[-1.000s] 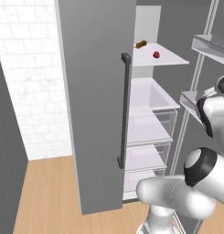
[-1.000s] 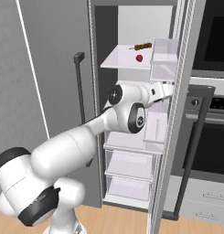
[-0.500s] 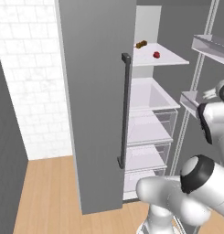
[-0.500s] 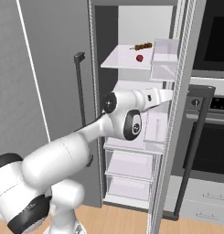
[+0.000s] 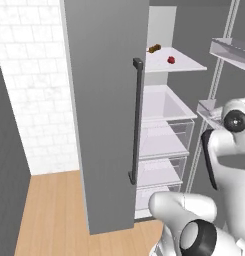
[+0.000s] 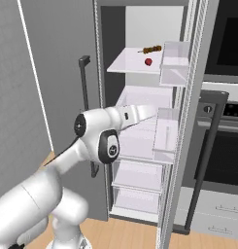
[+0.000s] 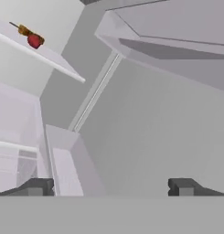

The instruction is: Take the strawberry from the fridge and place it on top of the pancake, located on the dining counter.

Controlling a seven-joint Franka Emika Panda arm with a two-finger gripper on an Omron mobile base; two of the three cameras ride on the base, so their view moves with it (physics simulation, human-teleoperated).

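**Reaching into the open fridge, berry not yet taken**

Tall matte grey double-door fridge (image 6: 62,58) standing open, so the shelves are exposed for the pick. One tiny bright red conical strawberry (image 6: 148,62) resting on the white top shelf (image 6: 127,65), just beside one small brown-orange food lump (image 6: 151,49). Two-finger gripper (image 7: 111,186) below shelf level, pointed roughly level between shelf and door bins, jaws spread wide and empty, presumably readied for closing around the berry. Two long dark vertical bar handles counted (image 6: 84,82).
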